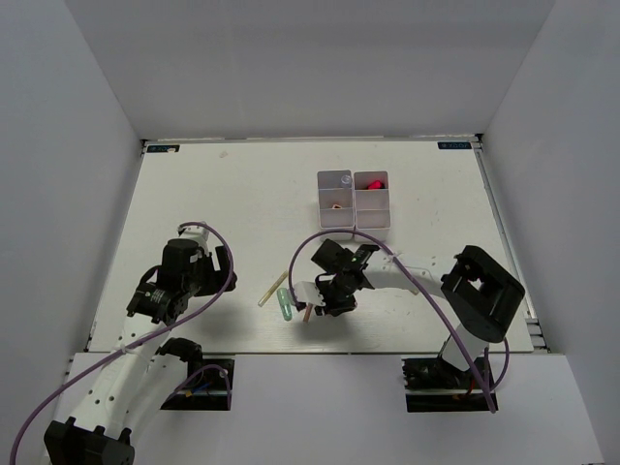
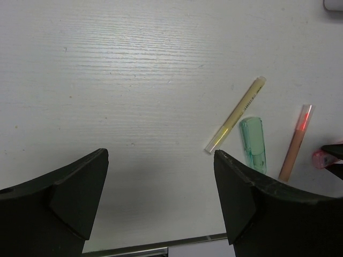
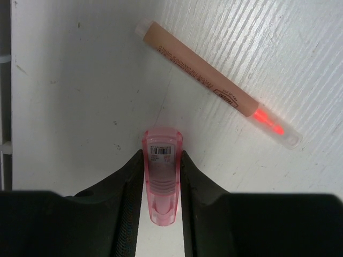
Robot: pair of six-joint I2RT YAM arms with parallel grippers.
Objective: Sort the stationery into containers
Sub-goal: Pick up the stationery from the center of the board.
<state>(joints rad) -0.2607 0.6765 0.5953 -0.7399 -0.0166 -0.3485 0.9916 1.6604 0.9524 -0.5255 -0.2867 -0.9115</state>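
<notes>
My right gripper (image 3: 162,156) is shut on a translucent pink tube (image 3: 161,187) with a barcode label, low over the table near its front edge (image 1: 326,304). A tan-orange stick (image 3: 214,83) with a red tip lies just beyond it. In the left wrist view a yellow stick (image 2: 236,114), a green tube (image 2: 253,144) and the orange stick (image 2: 295,143) lie side by side, with the pink tube (image 2: 321,158) at the right edge. My left gripper (image 2: 161,187) is open and empty, left of them (image 1: 221,269). The white organiser (image 1: 354,221) stands behind.
The organiser holds a pink item (image 1: 371,182) in a far right compartment and a small item (image 1: 336,205) in a near left one. The table's front edge (image 2: 161,246) runs just below my left fingers. White walls enclose the table.
</notes>
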